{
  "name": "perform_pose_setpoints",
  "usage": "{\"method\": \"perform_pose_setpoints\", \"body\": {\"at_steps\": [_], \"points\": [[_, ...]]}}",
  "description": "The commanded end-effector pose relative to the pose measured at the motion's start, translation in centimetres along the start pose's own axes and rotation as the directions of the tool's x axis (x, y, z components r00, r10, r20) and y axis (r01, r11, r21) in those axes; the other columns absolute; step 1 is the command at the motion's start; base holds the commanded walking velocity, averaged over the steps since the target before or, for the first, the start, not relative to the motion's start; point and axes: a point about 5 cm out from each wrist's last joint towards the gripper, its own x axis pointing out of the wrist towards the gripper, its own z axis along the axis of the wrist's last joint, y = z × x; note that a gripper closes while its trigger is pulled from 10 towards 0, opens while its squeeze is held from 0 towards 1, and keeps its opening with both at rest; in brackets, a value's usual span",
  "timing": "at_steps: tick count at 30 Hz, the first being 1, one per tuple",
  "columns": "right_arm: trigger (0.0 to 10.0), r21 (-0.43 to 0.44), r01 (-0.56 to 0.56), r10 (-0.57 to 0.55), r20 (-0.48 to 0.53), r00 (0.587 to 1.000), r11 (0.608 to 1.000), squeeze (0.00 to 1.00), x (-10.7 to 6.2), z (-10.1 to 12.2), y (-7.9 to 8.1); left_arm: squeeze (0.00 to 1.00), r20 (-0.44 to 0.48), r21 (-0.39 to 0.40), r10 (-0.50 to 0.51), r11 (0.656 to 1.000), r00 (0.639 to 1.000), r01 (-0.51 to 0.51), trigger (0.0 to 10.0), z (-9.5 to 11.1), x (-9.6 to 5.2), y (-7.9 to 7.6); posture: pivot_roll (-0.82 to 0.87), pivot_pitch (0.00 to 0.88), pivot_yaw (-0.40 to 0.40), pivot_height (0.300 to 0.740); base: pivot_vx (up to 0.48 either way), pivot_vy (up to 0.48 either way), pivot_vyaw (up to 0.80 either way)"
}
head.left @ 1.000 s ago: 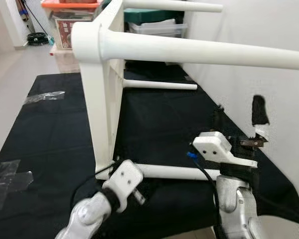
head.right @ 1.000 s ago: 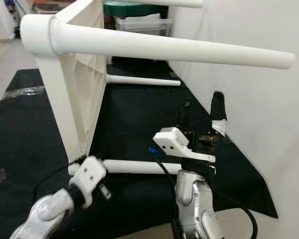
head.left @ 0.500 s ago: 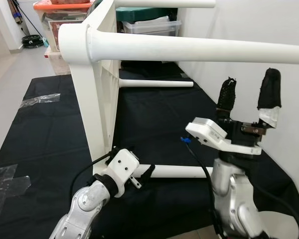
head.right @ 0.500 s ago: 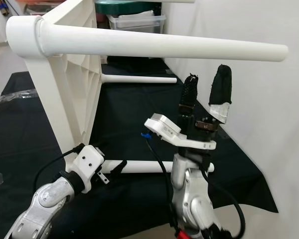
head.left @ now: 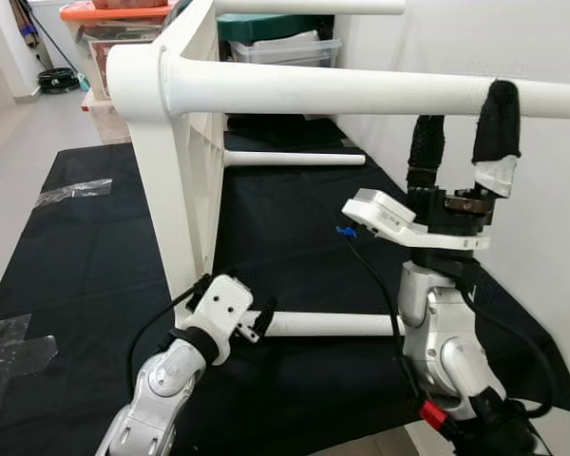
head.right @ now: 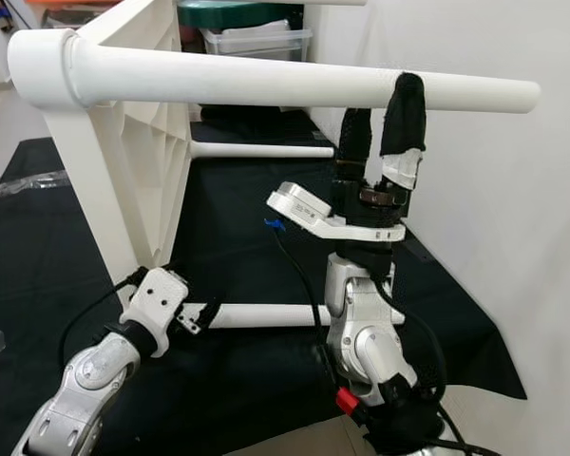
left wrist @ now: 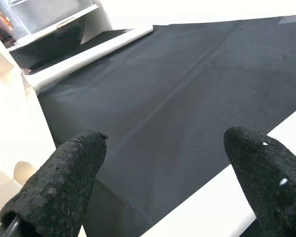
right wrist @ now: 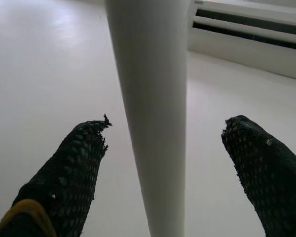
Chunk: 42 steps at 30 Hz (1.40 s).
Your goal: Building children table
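Note:
The white children table lies on its side on a black cloth (head.left: 294, 237), its top (head.left: 185, 180) upright at the left and its legs pointing right. My right gripper (head.left: 463, 109) is raised and open, one black finger on each side of the upper near leg (head.left: 342, 92), close to its tip; the right wrist view has that leg (right wrist: 153, 98) running between the fingers without touching them. My left gripper (head.left: 259, 321) is low, open, at the base of the lower near leg (head.left: 342, 325). In the left wrist view that leg (left wrist: 222, 210) lies by one finger.
A white wall (head.left: 513, 47) stands close on the right, just behind the right arm. Clear storage boxes (head.left: 290, 49) and an orange-lidded bin (head.left: 123, 11) sit at the back. Tape patches (head.left: 19, 347) lie on the cloth at the left.
My right gripper has risen from low beside the wall up to the upper leg and now straddles it. My left gripper has moved closer to the base of the lower leg.

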Motion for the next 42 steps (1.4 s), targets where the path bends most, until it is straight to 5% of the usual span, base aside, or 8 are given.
{"method": "perform_pose_setpoints", "body": {"at_steps": [1,15,16,18,19,30,36,42], "points": [[10.0,-0.030,0.017,-0.016,0.023,1.000,0.999,0.00,0.5,0.0,0.2,0.00,-0.024,0.001,0.045,0.999,0.999,-0.045,10.0,-0.2,0.0,0.8,0.08,0.012,-0.032,0.740,0.000,0.000,0.00],[10.0,-0.112,0.009,-0.011,-0.020,1.000,0.994,0.00,3.0,-1.1,2.5,0.00,-0.023,0.050,0.034,0.998,0.999,-0.033,10.0,-0.4,-0.1,0.2,0.08,0.030,-0.038,0.740,0.000,0.000,0.00],[5.4,-0.111,0.010,-0.014,-0.028,1.000,0.994,0.00,3.2,-1.3,2.5,0.00,-0.026,0.050,0.038,0.998,0.999,-0.037,10.0,-0.5,-0.1,0.2,0.08,0.030,-0.039,0.740,0.000,0.000,0.00],[5.4,-0.110,0.012,-0.015,-0.032,0.999,0.994,0.00,3.4,-1.4,2.5,0.00,-0.029,0.049,0.041,0.998,0.999,-0.040,10.0,-0.5,-0.1,0.2,0.08,0.030,-0.039,0.740,0.000,0.000,0.00],[0.0,-0.102,0.010,-0.014,-0.040,0.999,0.995,0.00,3.6,-1.6,2.5,0.00,-0.032,0.052,0.045,0.998,0.998,-0.043,10.0,-0.5,-0.2,0.3,0.08,0.030,-0.039,0.740,0.000,0.000,0.00],[0.0,-0.078,0.023,-0.026,-0.037,0.999,0.997,0.00,4.4,-1.8,2.5,0.00,-0.122,0.026,0.231,0.973,0.965,-0.229,10.0,-1.8,0.0,2.6,0.08,0.031,-0.037,0.740,0.000,0.000,0.00],[0.0,-0.049,0.059,-0.060,-0.019,0.998,0.997,0.00,5.7,-1.8,2.4,0.00,-0.217,0.019,0.484,0.870,0.848,-0.492,10.0,-3.4,-0.4,7.3,0.07,0.027,-0.034,0.740,0.000,0.000,0.00],[0.0,-0.007,0.087,-0.087,-0.022,0.996,0.996,0.00,7.1,-1.9,2.1,0.00,-0.179,0.133,0.549,0.836,0.817,-0.532,10.0,-3.1,-0.8,10.5,0.08,0.024,-0.032,0.740,0.000,0.000,0.00]]}}
